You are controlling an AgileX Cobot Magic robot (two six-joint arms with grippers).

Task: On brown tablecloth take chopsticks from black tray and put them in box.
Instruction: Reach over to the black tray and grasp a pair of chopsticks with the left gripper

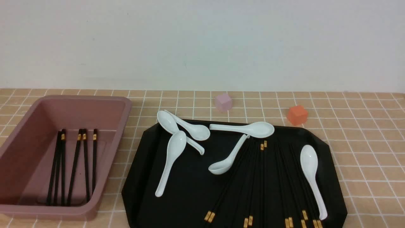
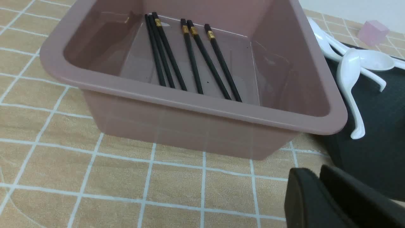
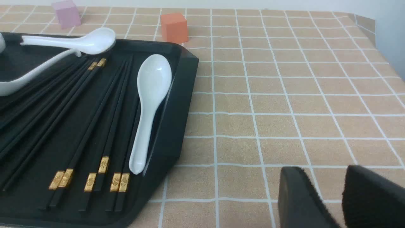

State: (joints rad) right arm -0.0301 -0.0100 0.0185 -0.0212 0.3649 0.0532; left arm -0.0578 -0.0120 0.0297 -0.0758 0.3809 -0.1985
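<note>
The brown tablecloth (image 1: 364, 142) covers the table. The box (image 1: 126, 107) stands at the left and holds several chopsticks (image 1: 74, 164), also seen in the left wrist view (image 2: 193, 60). The black tray (image 1: 190, 190) lies to the right of the box, with several more chopsticks (image 1: 253, 177) fanned over its right half; they also show in the right wrist view (image 3: 91, 126). Neither gripper shows in the front view. My left gripper (image 2: 316, 172) is shut and empty, low over the cloth by the box's near corner. My right gripper (image 3: 322, 172) is open and empty, over the cloth to the right of the tray.
Several white soup spoons (image 1: 171, 158) lie on the tray, one (image 3: 148, 104) along its right rim beside the chopsticks. A pink cube (image 1: 223, 102) and an orange cube (image 1: 297, 115) sit on the cloth behind the tray. A wall closes the far side.
</note>
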